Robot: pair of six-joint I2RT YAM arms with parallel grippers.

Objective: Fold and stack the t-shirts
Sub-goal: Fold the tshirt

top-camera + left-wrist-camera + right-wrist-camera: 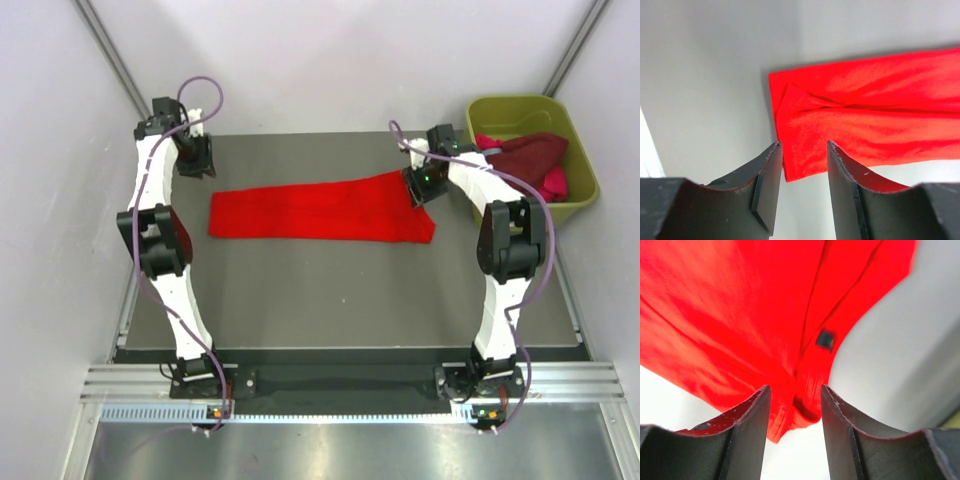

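- Red, the bright t-shirt (320,212) lies folded into a long strip across the middle of the grey table (350,295).
- Left gripper (802,150) sits by the strip's left end, fingers apart and empty.
- Right gripper (792,395) is at the right end, fingers apart and empty, above the red cloth.
- Maroon t-shirt (530,155) and pink t-shirt (556,182) lie in the olive-green tub (583,195).

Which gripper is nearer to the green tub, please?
Right. The right gripper is close beside the green tub; the left gripper is far off, beyond the red t-shirt.
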